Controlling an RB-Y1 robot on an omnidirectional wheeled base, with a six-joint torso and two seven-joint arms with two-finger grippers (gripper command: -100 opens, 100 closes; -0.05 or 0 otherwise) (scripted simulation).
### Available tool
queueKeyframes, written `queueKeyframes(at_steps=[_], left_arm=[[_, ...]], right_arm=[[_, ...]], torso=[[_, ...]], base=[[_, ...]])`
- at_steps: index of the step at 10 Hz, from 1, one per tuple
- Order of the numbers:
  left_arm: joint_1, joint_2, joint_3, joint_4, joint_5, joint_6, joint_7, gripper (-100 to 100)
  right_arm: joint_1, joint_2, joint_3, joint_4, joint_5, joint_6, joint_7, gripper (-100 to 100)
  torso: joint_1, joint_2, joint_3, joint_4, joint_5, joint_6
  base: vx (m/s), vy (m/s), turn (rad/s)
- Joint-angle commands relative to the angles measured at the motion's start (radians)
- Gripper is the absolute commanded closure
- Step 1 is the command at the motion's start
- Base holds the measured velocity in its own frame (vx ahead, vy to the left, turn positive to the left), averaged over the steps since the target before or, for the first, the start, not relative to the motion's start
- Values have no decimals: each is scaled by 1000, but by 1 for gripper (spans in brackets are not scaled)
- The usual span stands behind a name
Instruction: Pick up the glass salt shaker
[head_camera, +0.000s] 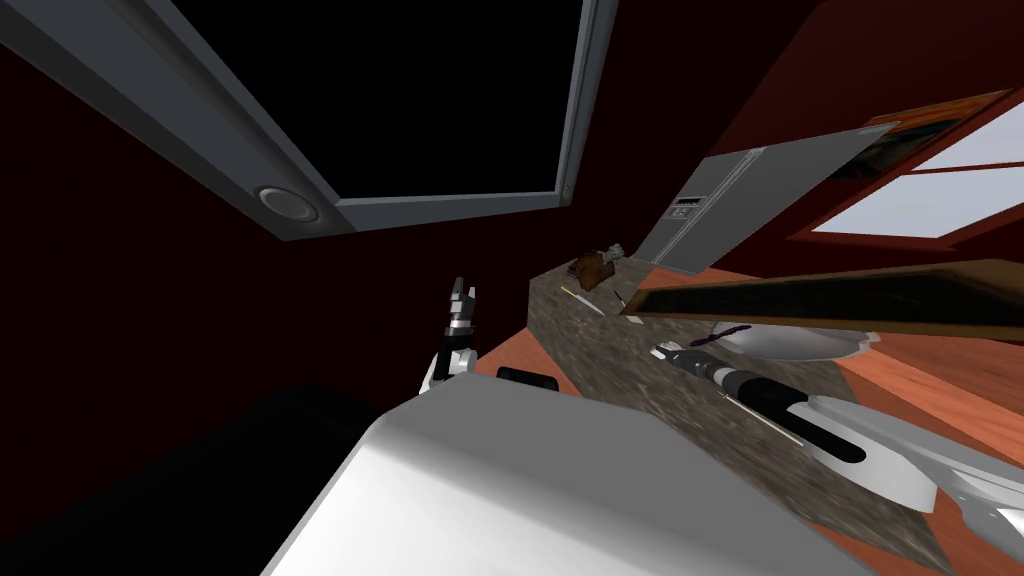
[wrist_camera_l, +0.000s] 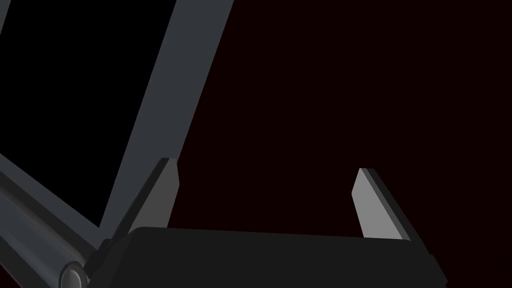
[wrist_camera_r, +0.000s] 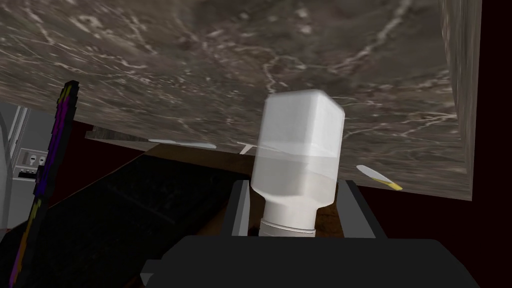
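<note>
My right arm comes in from 4 o'clock in the head view. The forearm is stretched long and low over the dark marbled counter (head_camera: 610, 375), with the wrist straight and aimed toward 10 o'clock. At its end, the right gripper (head_camera: 662, 352) is clamped on the salt shaker (wrist_camera_r: 298, 150).

Through the right wrist camera I see both fingers (wrist_camera_r: 240, 210) pressing the sides of the shaker's lower body. Its narrow ribbed neck is tucked between them, close against the gripper's dark box. The shaker is a pale, cloudy bottle with square shoulders. Its cap end faces my palm and its flat base points away toward the counter's stone. It sits a touch askew between the fingers. I cannot tell whether its base touches the counter.

From the right gripper in the head view:
- A purple-and-black strip (head_camera: 725, 335) lies near at 2 o'clock.
- A white basin (head_camera: 800, 342) sits past the strip, at 3 o'clock.
- A thin utensil with a yellow end (head_camera: 582, 298) lies on the counter at 10 o'clock.

My left arm is folded upright off the counter's edge, well apart from the right gripper at its 9 o'clock, with the forearm pointing to 12 o'clock. The left gripper (head_camera: 462, 298) has its fingers spread wide with nothing between them.
</note>
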Motion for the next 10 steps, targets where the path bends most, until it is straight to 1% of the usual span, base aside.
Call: queueKeyframes(at_steps=[1, 2, 3, 4, 5, 7, 8, 10], left_arm=[[0, 0, 0, 0, 0, 0, 0, 0], [0, 0, 0, 0, 0, 0, 0, 0], [0, 0, 0, 0, 0, 0, 0, 0], [0, 0, 0, 0, 0, 0, 0, 0], [0, 0, 0, 0, 0, 0, 0, 0], [0, 0, 0, 0, 0, 0, 0, 0], [0, 0, 0, 0, 0, 0, 0, 0], [0, 0, 0, 0, 0, 0, 0, 0]], right_arm=[[0, 0, 0, 0, 0, 0, 0, 100], [0, 0, 0, 0, 0, 0, 0, 100], [0, 0, 0, 0, 0, 1, 0, 0], [14, -8, -5, -31, 3, 2, 4, 100], [20, -13, -6, -50, 7, 0, 8, 100], [33, -23, -8, -88, 13, -5, 14, 100], [45, -34, -10, -125, 20, -9, 21, 100], [57, -44, -12, -163, 27, -13, 27, 100]], torso=[[0, 0, 0, 0, 0, 0], [0, 0, 0, 0, 0, 0], [0, 0, 0, 0, 0, 0], [0, -1, 0, 0, 0, 0], [-1, -2, -1, -1, 0, 4], [0, -6, -4, -1, 0, 1], [1, -7, -4, -1, 0, 0], [-1, -7, -4, -2, 0, 0]], base=[[0, 0, 0], [0, 0, 0], [0, 0, 0], [62, -13, -344], [109, -7, -328], [113, 14, -197], [117, -12, -324], [106, -1, -250]])
